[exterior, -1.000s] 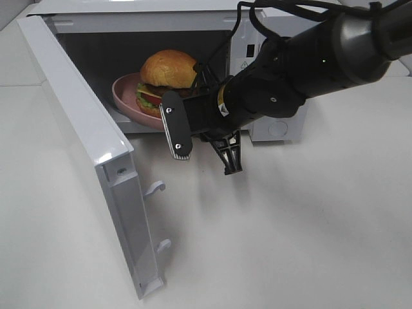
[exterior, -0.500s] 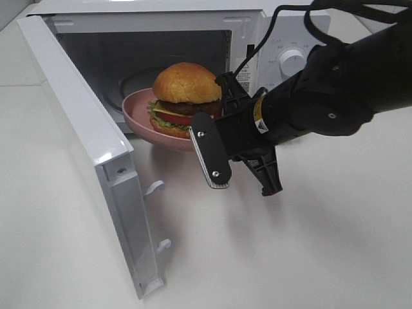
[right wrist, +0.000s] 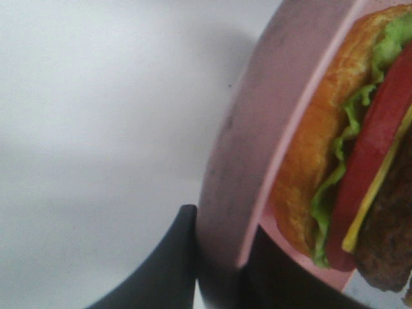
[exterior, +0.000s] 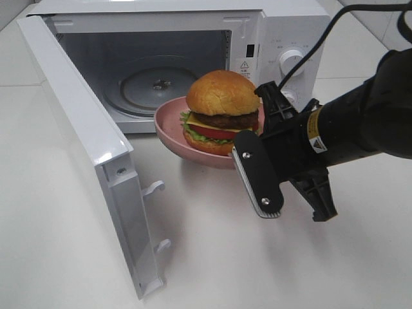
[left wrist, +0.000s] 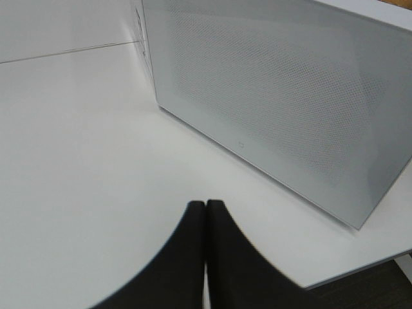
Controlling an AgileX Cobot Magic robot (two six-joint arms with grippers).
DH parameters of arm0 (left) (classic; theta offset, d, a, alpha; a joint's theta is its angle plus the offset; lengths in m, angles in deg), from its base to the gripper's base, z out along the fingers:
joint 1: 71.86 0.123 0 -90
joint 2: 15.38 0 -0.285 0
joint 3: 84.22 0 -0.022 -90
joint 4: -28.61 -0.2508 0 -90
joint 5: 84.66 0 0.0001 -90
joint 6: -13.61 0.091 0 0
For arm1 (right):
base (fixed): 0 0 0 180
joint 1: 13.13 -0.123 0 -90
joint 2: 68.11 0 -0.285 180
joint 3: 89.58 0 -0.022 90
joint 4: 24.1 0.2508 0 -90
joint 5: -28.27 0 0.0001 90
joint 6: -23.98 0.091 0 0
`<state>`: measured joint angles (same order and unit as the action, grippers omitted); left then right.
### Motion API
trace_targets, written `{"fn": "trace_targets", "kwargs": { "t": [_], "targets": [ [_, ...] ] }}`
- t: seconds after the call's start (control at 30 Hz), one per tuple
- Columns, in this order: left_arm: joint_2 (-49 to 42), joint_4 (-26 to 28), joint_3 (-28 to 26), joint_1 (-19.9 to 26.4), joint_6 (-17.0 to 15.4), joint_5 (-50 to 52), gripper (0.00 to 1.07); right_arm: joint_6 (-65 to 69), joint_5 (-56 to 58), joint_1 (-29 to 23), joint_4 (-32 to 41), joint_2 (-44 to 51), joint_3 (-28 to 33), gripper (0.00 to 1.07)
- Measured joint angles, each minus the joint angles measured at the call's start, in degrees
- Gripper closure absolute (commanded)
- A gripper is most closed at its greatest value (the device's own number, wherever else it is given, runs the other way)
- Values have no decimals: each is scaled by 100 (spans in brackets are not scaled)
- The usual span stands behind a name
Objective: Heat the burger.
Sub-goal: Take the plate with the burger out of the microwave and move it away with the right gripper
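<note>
1. From up high I see the burger [exterior: 222, 109] sitting on a pink plate [exterior: 174, 132].
2. The plate is out in front of the open microwave [exterior: 277, 38], held up above the white table [exterior: 322, 270].
3. My right tool [right wrist: 219, 270] is clamped on the rim of the plate. In its own camera one dark finger sits on each side of the rim.
4. The burger has a brown bun on top, then a dark patty, yellow cheese, red tomato and green lettuce.
5. The microwave door [exterior: 84, 141] hangs wide open on the left. Inside I see the round glass tray [exterior: 145, 87], with nothing on it.
6. My left tool [left wrist: 206, 225] has its two black fingers pressed together, holding nothing. It is high over the table, near the white side of the microwave.
</note>
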<state>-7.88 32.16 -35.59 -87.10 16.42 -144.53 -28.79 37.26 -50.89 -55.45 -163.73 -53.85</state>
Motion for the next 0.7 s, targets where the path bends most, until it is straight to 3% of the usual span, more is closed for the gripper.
{"fn": "trace_targets", "kwargs": {
  "t": [0.7],
  "targets": [
    [0, 0, 0, 0, 0, 0, 107, 516, 1455, 0, 23, 2189, 1375, 107]
  ]
}}
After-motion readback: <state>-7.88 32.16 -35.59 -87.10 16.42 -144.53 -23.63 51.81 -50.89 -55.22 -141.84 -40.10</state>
